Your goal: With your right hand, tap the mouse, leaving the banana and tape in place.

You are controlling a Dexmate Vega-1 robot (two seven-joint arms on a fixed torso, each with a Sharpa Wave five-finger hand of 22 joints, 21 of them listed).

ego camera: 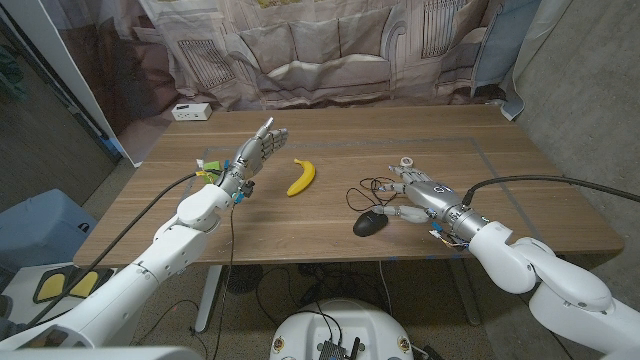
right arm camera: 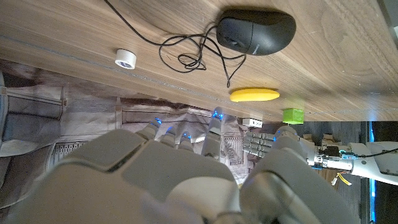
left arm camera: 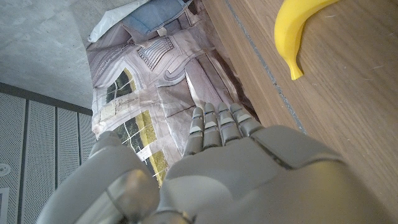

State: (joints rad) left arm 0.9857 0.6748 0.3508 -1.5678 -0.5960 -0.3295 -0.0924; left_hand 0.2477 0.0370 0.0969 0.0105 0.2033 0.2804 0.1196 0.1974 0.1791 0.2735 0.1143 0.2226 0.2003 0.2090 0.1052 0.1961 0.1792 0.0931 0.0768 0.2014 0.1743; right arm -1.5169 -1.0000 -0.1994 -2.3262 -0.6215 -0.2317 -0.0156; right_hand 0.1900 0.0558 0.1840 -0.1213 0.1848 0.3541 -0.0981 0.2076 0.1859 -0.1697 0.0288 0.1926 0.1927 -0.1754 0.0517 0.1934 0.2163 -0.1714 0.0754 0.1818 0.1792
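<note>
Mouse (ego camera: pixel 370 223), black, lies low and right of centre in the head view, its thin cable (ego camera: pixel 366 192) coiled just above it. Right hand (ego camera: pixel 417 195) hovers just right of the mouse, fingers spread, grasping nothing. Tape (ego camera: pixel 406 163), a small white roll, sits just above that hand. Banana (ego camera: pixel 301 176) lies near the middle of the table (ego camera: pixel 330 135). Left hand (ego camera: pixel 253 155), left of the banana, stands with straight fingers apart and holds nothing. White box (ego camera: pixel 190 111) rests at the table's upper left.
</note>
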